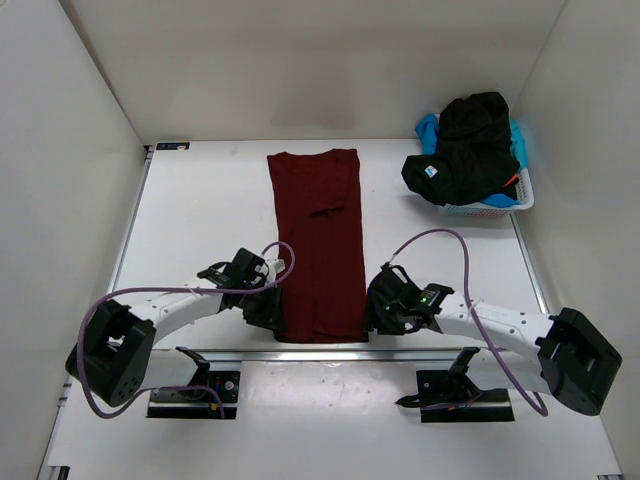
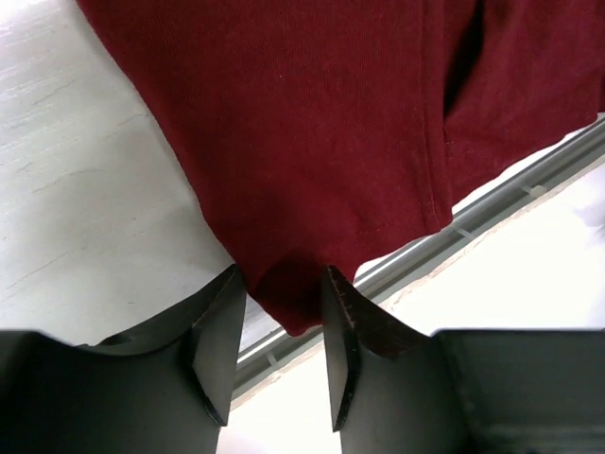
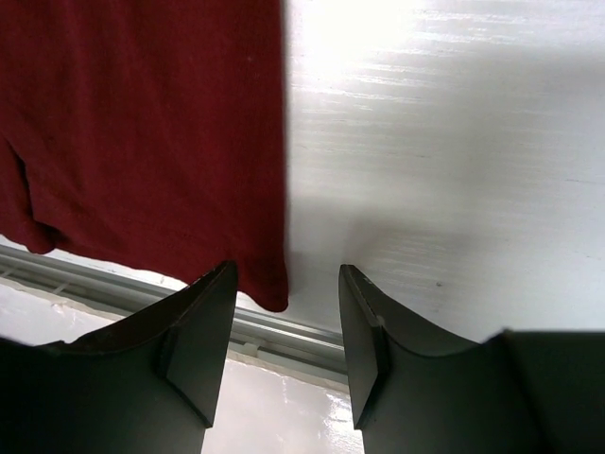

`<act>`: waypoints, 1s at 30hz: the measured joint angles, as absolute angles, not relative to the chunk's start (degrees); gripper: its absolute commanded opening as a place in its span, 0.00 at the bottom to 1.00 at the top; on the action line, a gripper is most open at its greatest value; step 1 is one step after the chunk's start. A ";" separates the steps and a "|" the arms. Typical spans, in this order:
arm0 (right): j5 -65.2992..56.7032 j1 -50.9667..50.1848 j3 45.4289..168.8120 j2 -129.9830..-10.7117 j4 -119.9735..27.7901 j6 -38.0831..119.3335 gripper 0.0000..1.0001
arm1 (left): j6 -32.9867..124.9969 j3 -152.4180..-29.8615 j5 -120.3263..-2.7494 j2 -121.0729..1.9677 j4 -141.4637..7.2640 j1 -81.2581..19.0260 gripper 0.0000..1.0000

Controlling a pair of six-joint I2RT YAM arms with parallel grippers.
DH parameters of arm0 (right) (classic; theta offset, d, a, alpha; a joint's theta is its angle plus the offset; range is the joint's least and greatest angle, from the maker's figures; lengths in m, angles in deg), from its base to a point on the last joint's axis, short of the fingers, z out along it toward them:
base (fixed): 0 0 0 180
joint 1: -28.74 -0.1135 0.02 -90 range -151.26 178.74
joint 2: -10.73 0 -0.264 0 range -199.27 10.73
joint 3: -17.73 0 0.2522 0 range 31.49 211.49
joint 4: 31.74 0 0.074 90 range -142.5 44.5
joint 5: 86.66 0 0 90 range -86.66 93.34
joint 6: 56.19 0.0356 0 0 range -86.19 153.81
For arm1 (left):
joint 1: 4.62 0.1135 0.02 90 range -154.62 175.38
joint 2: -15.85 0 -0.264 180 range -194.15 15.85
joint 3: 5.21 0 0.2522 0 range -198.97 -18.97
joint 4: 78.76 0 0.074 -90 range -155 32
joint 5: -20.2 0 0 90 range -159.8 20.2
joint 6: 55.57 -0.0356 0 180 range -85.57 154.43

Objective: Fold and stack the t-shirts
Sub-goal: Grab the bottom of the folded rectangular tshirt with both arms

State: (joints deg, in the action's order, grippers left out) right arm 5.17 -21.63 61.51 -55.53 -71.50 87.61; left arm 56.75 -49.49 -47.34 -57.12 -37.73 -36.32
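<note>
Item in hand: one dark red cloth t-shirt point(image 1: 318, 240), folded lengthwise into a long narrow strip. It lies flat in the middle of the white bench point(image 1: 200, 220), hem at the near edge by the grey metal rail point(image 1: 320, 352), collar end far. Left gripper point(image 2: 282, 284): at the strip's near left corner, jaws narrowed with the cloth corner between them; we cannot tell whether they pinch it or merely flank it. Right gripper point(image 3: 288, 279): at the near right corner, jaws moderately apart and holding nothing, with the hem corner between them, toward the left finger, and bare bench in the rest of the gap. Other stock: a white plastic lattice basket point(image 1: 522, 200) at the far right, heaped with a black t-shirt point(image 1: 470, 150), a light blue t-shirt point(image 1: 428, 130) and a sliver of a bright orange t-shirt point(image 1: 514, 181), none folded. We judge the step to be taking both near corners for the crosswise fold toward the far end. Risks noted:
- The right gripper, closing where it stands, would miss the cloth.
- A lift on the left corner alone would drag the strip askew and spill the lengthwise fold.
- A shallow left pinch may catch only the top layer and peel the layers apart.
- Jaws driven low may snag the rail.
</note>
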 measured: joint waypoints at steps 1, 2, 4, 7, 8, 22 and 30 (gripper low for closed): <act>5.12 -21.68 61.51 -55.64 -71.50 87.59 0.44 | 56.80 -49.49 -47.30 -57.16 -37.80 -36.41 0.47; 4.99 -21.72 61.51 -55.70 -71.52 87.59 0.44 | 56.91 -49.43 -47.21 -57.29 -37.95 -36.32 0.45; 4.88 -21.79 61.51 -55.83 -71.39 87.59 0.44 | 57.21 -49.41 -46.58 -57.77 -38.45 -36.21 0.39; 4.67 -21.76 61.51 -55.83 -71.10 87.61 0.41 | 57.04 -49.06 -46.53 -58.03 -39.15 -36.23 0.31; 4.49 -21.76 61.51 -55.83 -70.97 87.61 0.39 | 57.12 -48.90 -46.34 -58.12 -39.33 -36.21 0.31; 1.12 -21.33 61.51 -56.60 -69.13 87.39 0.34 | 56.42 -48.71 -44.74 -58.76 -38.19 -35.45 0.33; 0.40 -21.33 61.35 -56.64 -70.01 87.13 0.36 | 57.65 -48.20 -42.88 -57.66 -36.81 -37.87 0.39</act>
State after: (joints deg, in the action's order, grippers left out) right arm 0.40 -21.33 61.35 -56.64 -70.01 87.13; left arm 57.65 -48.20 -42.88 -57.66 -36.81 -37.87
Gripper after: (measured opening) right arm 0.356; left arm 0.423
